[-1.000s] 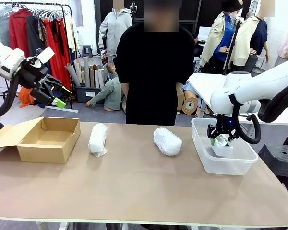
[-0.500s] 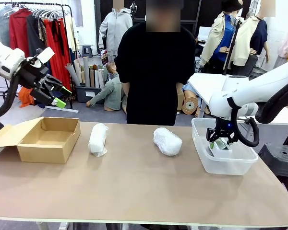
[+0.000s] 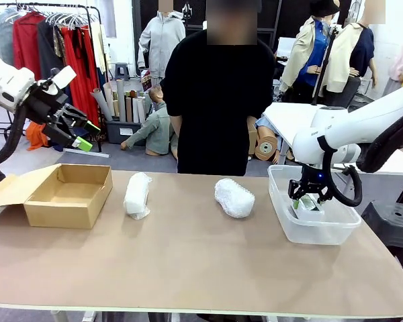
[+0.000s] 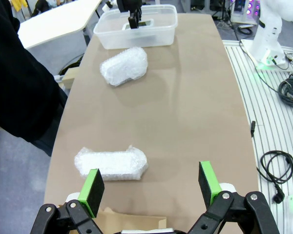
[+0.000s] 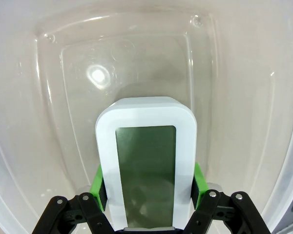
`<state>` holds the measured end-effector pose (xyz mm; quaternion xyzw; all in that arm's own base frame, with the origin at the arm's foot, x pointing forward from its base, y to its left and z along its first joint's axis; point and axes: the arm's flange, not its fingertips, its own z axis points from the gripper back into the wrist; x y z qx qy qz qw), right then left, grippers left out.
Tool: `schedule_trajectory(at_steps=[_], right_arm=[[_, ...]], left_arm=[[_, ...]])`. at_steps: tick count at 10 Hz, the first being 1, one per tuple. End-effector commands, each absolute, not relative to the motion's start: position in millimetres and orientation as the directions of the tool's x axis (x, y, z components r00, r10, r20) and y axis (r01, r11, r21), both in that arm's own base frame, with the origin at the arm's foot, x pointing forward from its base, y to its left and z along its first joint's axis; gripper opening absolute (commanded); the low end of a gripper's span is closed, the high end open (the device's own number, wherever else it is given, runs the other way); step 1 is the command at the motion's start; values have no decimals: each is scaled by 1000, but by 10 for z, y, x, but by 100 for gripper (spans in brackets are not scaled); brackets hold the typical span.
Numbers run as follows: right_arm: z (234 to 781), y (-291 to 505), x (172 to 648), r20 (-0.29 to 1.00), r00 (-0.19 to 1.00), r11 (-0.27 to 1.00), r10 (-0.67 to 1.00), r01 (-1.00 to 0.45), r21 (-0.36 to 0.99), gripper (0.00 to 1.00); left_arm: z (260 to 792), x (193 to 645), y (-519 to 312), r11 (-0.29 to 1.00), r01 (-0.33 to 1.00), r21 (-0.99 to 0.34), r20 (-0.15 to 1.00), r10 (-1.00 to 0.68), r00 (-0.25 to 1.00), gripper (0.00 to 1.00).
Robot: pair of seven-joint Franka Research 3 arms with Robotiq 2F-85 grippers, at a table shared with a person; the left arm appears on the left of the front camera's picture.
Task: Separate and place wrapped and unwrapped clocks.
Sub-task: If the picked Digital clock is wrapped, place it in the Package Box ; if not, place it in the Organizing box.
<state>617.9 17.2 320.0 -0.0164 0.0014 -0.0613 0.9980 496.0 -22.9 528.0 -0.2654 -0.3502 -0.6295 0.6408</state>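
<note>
Table [image 3: 201,268]: brown top, carrying all the items listed below.
Left gripper [image 3: 87,134]: hangs in the air above the cardboard box; jaws spread wide, nothing between the pads.
Cardboard box [image 3: 60,215]: at the table's left end, flaps open, nothing seen inside.
Right gripper [image 3: 310,202]: lowered into the clear tub; jaws closed on the bare clock, with a green pad against each long side.
Bare clock [image 5: 145,170]: white case, grey screen, held low inside the tub and close to its floor. Whether it rests on the floor cannot be told.
Clear tub [image 3: 282,221]: at the table's right end; holds the bare clock and no other item.
First wrapped clock [image 3: 137,194]: lies on the bare table just right of the box, not in it.
Second wrapped clock [image 3: 234,197]: lies near the table's middle, between the first one and the tub, apart from both.
Person [image 3: 218,100]: stands at the far edge, taking no part.
Progress (judgement): the unwrapped item is all but placed, wanting only its release. Both wrapped items are not yet sorted, and the box is their likely place.
</note>
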Motion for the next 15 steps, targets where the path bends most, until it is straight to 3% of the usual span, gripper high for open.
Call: schedule_trajectory(at_steps=[1,6,14,15], right_arm=[[3203,182,6165,-16,991,990,-136,136,-28,100],[3244,179,6160,-11,992,991,-129,128,-31,100],[3749,221,6022,21,1000,998,-10,11,-58,100],[3711,240,6095,26,997,997,-73,74,-38,100]], left_arm=[[5293,4957,-232,66,992,103,783,-620,-41,100],[5293,4957,-232,66,992,103,783,-620,-41,100],[5293,4957,-232,66,992,103,783,-620,-41,100],[5293,4957,-232,66,992,103,783,-620,-41,100]])
